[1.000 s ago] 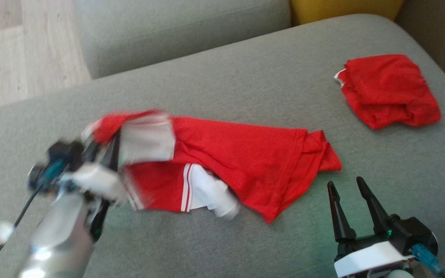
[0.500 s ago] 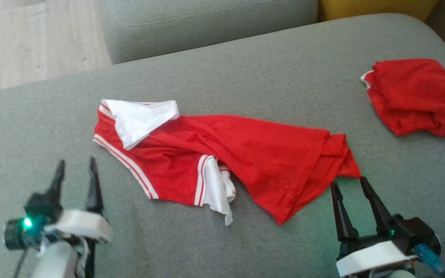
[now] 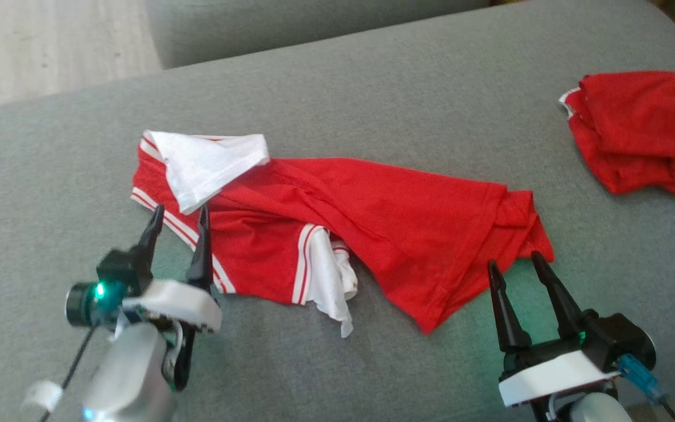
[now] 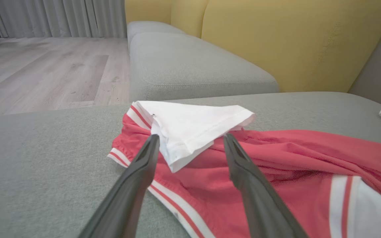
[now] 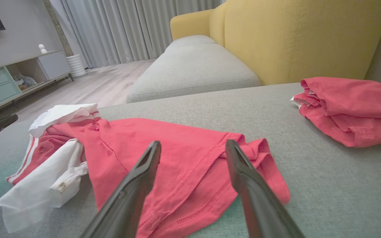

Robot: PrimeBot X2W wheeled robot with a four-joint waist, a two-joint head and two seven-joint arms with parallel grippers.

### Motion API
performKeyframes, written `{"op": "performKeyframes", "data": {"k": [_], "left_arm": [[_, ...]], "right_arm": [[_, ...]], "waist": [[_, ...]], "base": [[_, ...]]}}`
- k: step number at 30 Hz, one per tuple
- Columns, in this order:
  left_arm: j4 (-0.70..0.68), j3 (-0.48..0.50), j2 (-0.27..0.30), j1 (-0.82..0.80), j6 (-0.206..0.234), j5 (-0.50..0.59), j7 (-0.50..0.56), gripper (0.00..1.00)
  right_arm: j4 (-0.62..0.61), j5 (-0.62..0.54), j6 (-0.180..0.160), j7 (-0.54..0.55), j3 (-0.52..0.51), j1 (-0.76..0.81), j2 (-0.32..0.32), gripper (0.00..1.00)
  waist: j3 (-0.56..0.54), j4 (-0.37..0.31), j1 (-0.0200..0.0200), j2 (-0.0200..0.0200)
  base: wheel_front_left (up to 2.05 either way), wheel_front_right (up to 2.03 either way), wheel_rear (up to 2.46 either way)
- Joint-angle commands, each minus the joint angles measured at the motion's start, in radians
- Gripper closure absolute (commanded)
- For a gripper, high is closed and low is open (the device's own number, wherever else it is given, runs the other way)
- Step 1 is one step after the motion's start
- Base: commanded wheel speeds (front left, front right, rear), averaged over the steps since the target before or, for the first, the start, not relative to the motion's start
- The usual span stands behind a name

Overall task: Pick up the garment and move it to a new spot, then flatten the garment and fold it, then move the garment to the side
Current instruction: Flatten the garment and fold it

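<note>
The left gripper (image 3: 180, 208) was held wide open and empty, and its two dark fingers were pointed at the striped edge of the red and white shirt (image 3: 384, 217). In the left wrist view, the tip of a folded-over white sleeve (image 4: 193, 129) was seen just past the gap between those fingers. Whether the cloth was touched by them could not be told. The right gripper (image 3: 514, 259) was held wide open and empty too. Its fingers were pointed at the bunched-up red end of the shirt, and one fingertip (image 3: 535, 256) was seen right at the edge of the cloth. The shirt was laid out long and wrinkled across the middle of the grey sofa seat (image 3: 372, 88), between the two grippers. A second white sleeve (image 3: 329, 275) was left crumpled at the near side, beside two white stripes. A small folded red cloth (image 3: 636, 129) was set well apart, far over on the right of the same seat. Behind the seat, a yellow back cushion (image 5: 293, 36) was stood upright. A pale wood floor (image 3: 50, 47) was seen past the sofa on the left, and grey curtains (image 5: 127, 29) were hung at the far wall.
</note>
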Motion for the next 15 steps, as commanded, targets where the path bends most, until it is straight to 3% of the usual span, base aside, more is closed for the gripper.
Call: {"op": "performKeyframes", "data": {"k": [1,8,15], "left_arm": [[0.021,0.040,0.014,-0.073,-0.008,-0.016,-0.008,0.00],[0.214,0.122,-0.012,-0.173,-0.040,-0.124,-0.007,0.00],[0.328,0.140,-0.024,-0.217,-0.087,-0.178,-0.004,0.00]], "right_arm": [[-0.023,-0.011,0.007,-0.011,0.022,-0.034,-0.005,0.00],[-0.019,-0.025,0.007,-0.011,0.025,-0.043,-0.005,0.00],[-0.017,-0.033,0.007,-0.011,0.026,-0.040,-0.005,0.00]], "waist": [[0.017,-0.019,-0.0001,0.0000],[0.031,-0.057,-0.0001,0.0000],[0.028,-0.070,-0.0001,0.0000]], "base": [[0.00,0.00,0.00],[0.00,0.00,0.00],[0.00,0.00,0.00]]}}
